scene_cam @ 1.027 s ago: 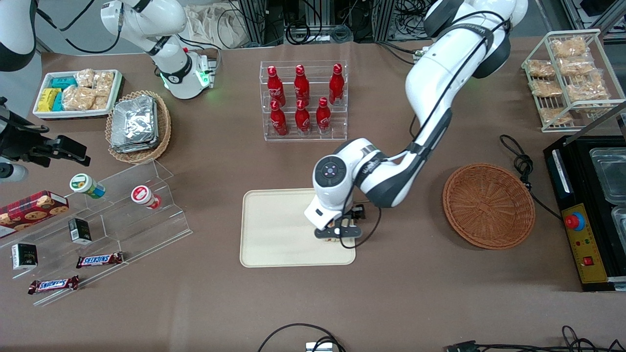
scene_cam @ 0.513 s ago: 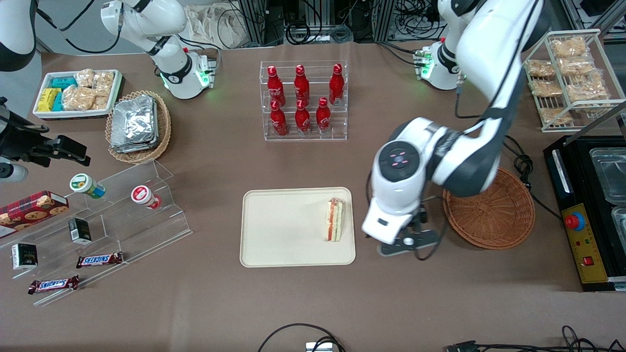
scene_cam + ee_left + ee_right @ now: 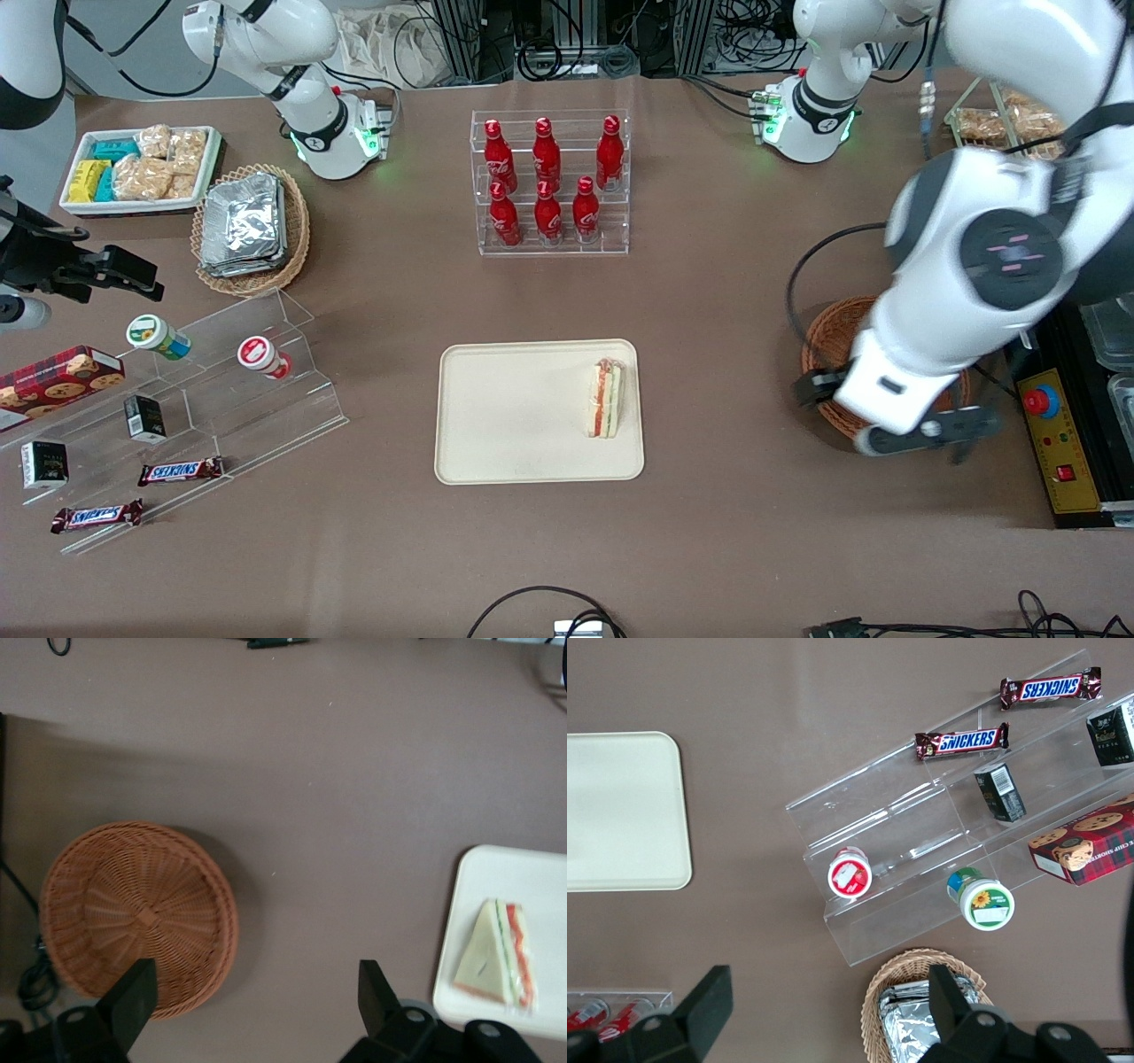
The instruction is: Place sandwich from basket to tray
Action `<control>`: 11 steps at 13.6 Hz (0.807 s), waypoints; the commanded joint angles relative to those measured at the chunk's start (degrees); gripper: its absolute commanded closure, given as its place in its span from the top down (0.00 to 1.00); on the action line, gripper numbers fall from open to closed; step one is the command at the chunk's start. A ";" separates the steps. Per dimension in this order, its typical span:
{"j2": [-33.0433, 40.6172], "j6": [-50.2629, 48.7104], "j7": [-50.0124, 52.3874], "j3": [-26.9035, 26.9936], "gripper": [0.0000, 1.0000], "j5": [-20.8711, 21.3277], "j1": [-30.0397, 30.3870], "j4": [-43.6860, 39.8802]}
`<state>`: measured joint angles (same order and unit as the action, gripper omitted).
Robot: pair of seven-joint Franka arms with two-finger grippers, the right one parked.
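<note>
The sandwich [image 3: 605, 399] lies on the cream tray [image 3: 496, 416], near the tray's edge that faces the basket; its red and green filling shows along one side. The wrist view shows the same sandwich [image 3: 496, 952] on the tray [image 3: 532, 877]. The reddish-brown basket [image 3: 828, 341] holds nothing and is partly covered by the arm; the wrist view shows the whole basket [image 3: 137, 912]. My gripper [image 3: 930, 436] hangs high over the basket's rim nearest the tray. It is open [image 3: 255, 992], with only bare table between its fingers [image 3: 133, 992].
A rack of red bottles [image 3: 549, 182] stands farther from the camera than the tray. Acrylic steps with snacks [image 3: 221, 390], a tan basket of foil packets [image 3: 251, 226] and a white bin [image 3: 137, 168] lie toward the parked arm's end. A black appliance [image 3: 1063, 443] adjoins the basket.
The gripper let go of the sandwich on the tray, then rose and swung toward the working arm's end. It now hangs over the basket.
</note>
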<state>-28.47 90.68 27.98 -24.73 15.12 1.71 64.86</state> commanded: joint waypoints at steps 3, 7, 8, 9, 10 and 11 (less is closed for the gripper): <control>5.17 -4.27 -8.37 -0.32 1.00 -4.67 5.40 1.94; 11.13 -3.85 -14.33 4.84 1.00 -5.53 4.97 7.36; 13.16 -3.50 -16.61 7.65 1.00 -8.15 4.36 9.22; 14.92 -3.41 -18.99 10.55 1.00 -10.36 3.31 10.28; 17.11 -3.41 -21.71 13.62 1.00 -11.51 2.17 12.20; 20.00 -3.32 -23.82 16.26 1.00 -12.65 1.11 15.09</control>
<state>-15.74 86.57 8.22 -13.58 5.00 5.02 72.43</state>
